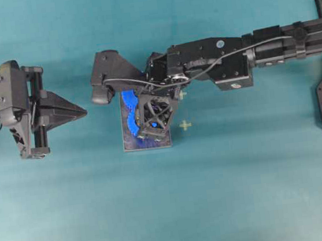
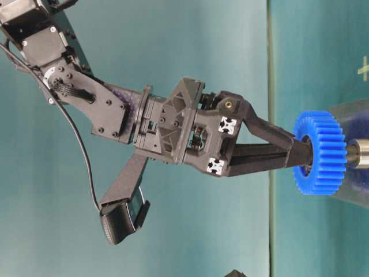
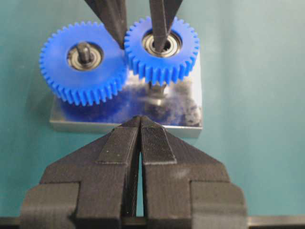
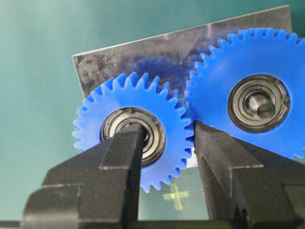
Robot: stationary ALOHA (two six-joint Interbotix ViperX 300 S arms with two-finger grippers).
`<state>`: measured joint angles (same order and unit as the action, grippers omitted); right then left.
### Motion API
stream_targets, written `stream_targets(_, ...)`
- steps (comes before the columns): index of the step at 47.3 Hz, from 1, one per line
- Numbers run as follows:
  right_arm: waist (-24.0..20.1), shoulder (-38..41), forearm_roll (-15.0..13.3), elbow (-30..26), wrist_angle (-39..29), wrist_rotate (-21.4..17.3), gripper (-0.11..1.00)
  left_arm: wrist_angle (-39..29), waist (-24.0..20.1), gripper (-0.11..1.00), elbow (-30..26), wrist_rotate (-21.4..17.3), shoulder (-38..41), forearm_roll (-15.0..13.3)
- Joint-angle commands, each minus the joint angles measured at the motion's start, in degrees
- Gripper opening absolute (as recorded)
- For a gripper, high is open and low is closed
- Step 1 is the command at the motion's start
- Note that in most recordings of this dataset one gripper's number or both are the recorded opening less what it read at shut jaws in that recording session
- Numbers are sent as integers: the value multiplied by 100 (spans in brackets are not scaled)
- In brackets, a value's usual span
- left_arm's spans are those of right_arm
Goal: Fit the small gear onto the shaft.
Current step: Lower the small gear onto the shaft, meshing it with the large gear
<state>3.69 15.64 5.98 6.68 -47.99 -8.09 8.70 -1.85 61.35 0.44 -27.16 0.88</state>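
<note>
The small gear is bright blue with a silver bearing. My right gripper is shut on it, one finger in the bearing's bore and the other on the outer teeth. The gear hangs level just over the shaft, a short silvery peg standing on the grey plate. From overhead the right gripper covers most of the small gear. My left gripper is shut and empty, pointing at the plate from a short distance.
A larger blue gear sits on its own peg on the same plate, its teeth right beside the small gear's. A pale cross mark lies on the teal tabletop right of the plate.
</note>
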Motion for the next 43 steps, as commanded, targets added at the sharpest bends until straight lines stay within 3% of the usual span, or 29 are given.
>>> stream_targets(1,35,-44,-18,-114,44,-123,36,62,-9,0,-114,0,-53,9)
stream_targets(6,53,-44,-26,-79,44,-202,36,62,-9,0,-105,0,-53,18)
stream_targets(12,53,-35,-53,-62,79,-211,67,62,-9,0,-123,0,-44,9)
stream_targets(14,53,-44,-70,-62,88,-211,72,62,-9,0,-123,0,-53,18)
stream_targets(22,35,-62,-167,-97,70,-272,68,62,-9,0,-132,0,-53,18)
stream_targets(43,0,-290,-167,-97,-141,-483,72,62,-9,0,-158,0,-53,18)
